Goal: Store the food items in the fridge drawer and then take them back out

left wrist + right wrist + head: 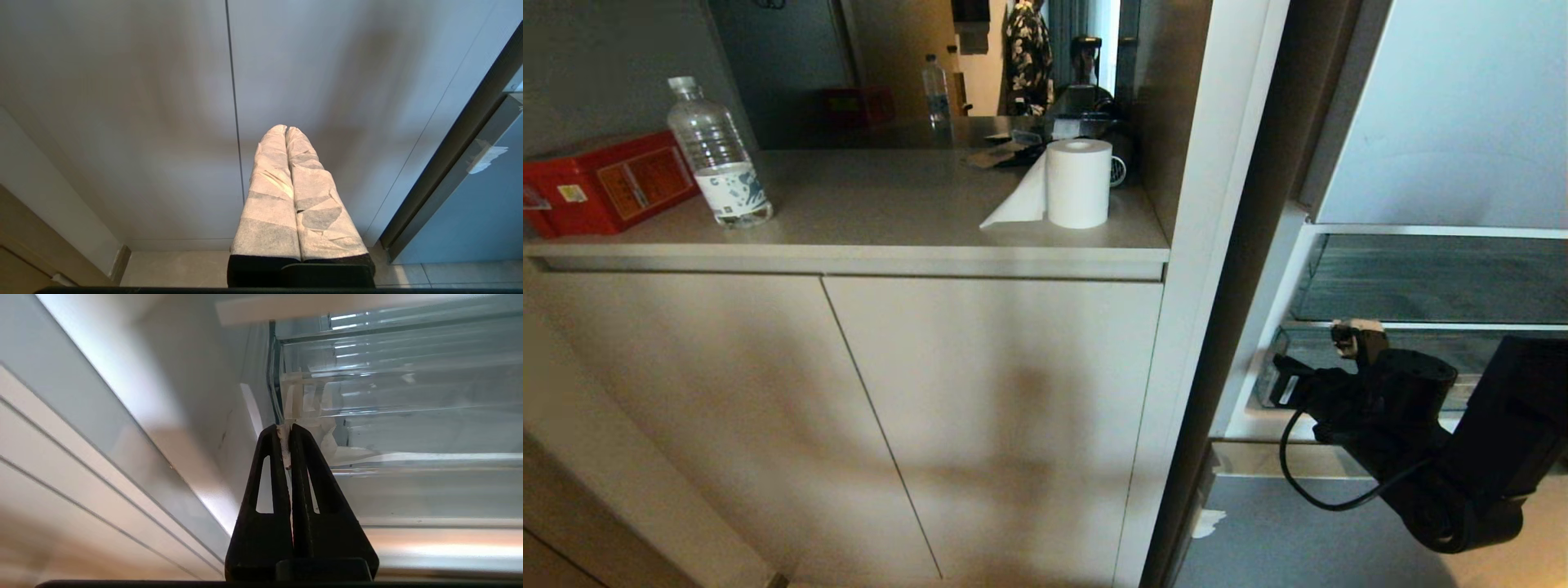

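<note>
Start from the fridge [1462,122]: it stands open in front of your right claw [286,428], and the step in hand looks like drawing out the fridge drawer [408,396] so that food can go in. The drawer's clear ribbed body stretches away beyond and to one side of the claw. The claw tips sit right at the drawer's near front corner, beside the fridge's inner side wall. The clear-fronted compartment [1429,278] lies just above the claw, so leave that one alone.

Your right claw is pressed together, with only a thin pale sliver showing between the tips. You cannot tell from here whether that sliver is the drawer's front lip or just a light edge behind it. Pull gently at first, and if the drawer does not follow, spread the claw and set it further onto the lip.

A grip at the corner may skew the drawer on its runners, so draw straight back toward yourself, slowly and level.

The food items are in none of the views, so you will have to find them once the drawer is out.

Your left claw [286,130], wrapped in white and pressed together, hangs parked before the cabinet door [122,122].
</note>
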